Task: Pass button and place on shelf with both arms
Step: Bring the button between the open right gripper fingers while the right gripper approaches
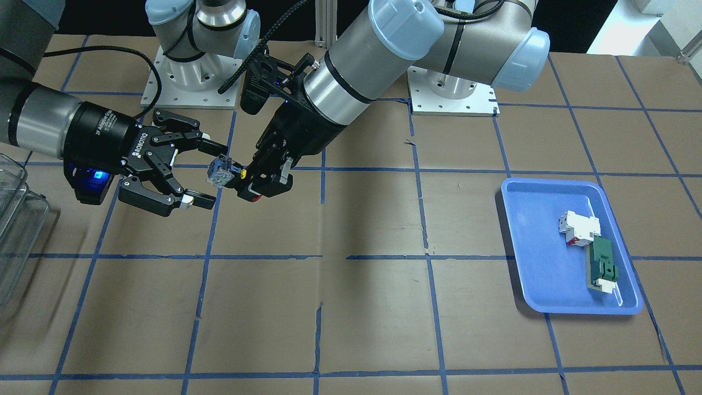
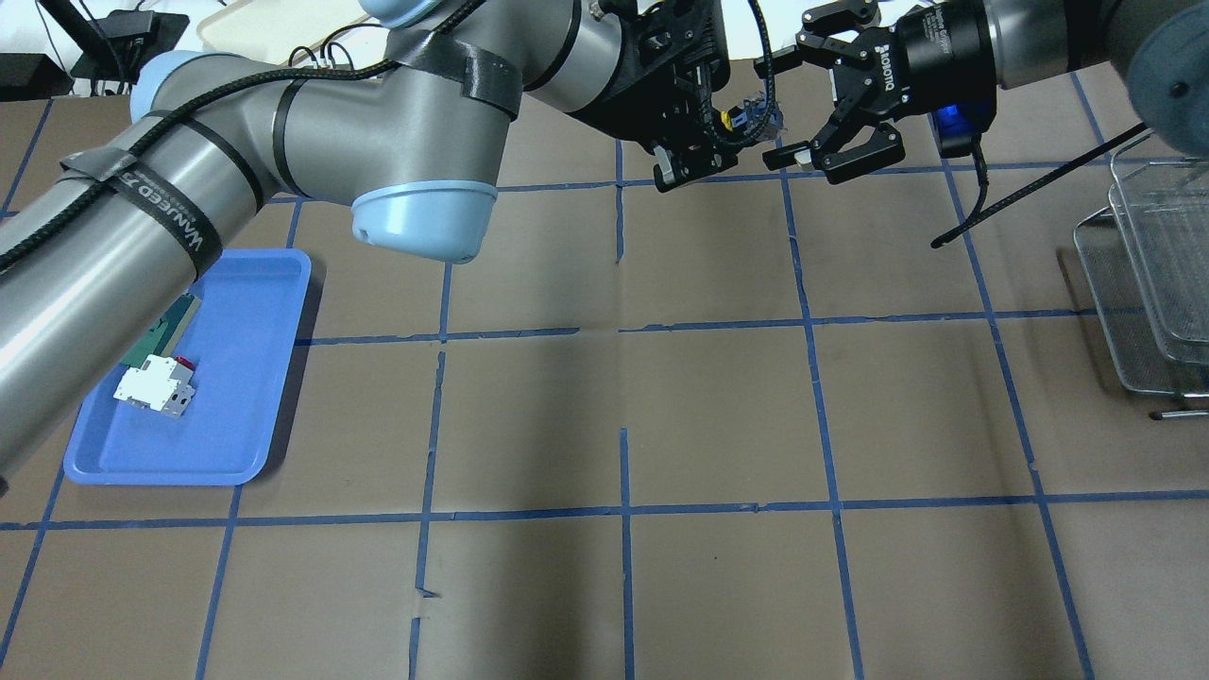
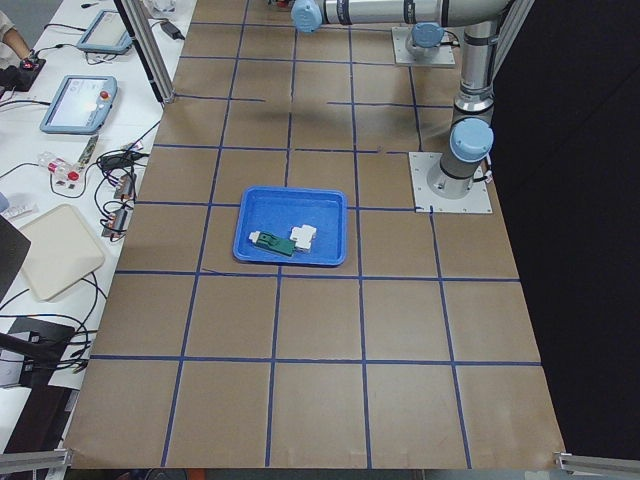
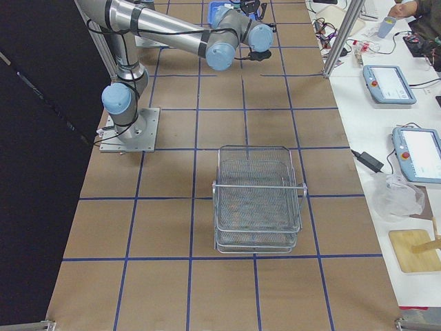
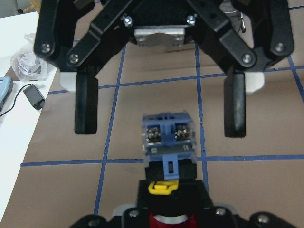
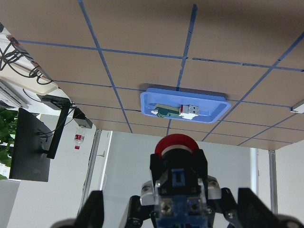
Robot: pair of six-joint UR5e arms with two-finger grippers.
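Observation:
My left gripper (image 1: 248, 184) is shut on the button (image 1: 222, 174) at its black collar and holds it in the air over the table's far side. The red cap points back into the gripper. The clear bluish block points at my right gripper (image 1: 213, 175). My right gripper is open, with one finger (image 5: 86, 104) on each side of the block and not touching it. In the overhead view the button (image 2: 746, 118) hangs between the left gripper (image 2: 713, 127) and the right gripper (image 2: 773, 110). The shelf (image 4: 258, 200) stands empty on the table on the robot's right side.
A shallow blue tray (image 1: 535, 277) lies on the robot's left side. It holds a white-and-red breaker block (image 1: 578, 227) and a flat green part (image 1: 602, 266). The shelf's edge (image 2: 1152, 283) shows at the right border of the overhead view.

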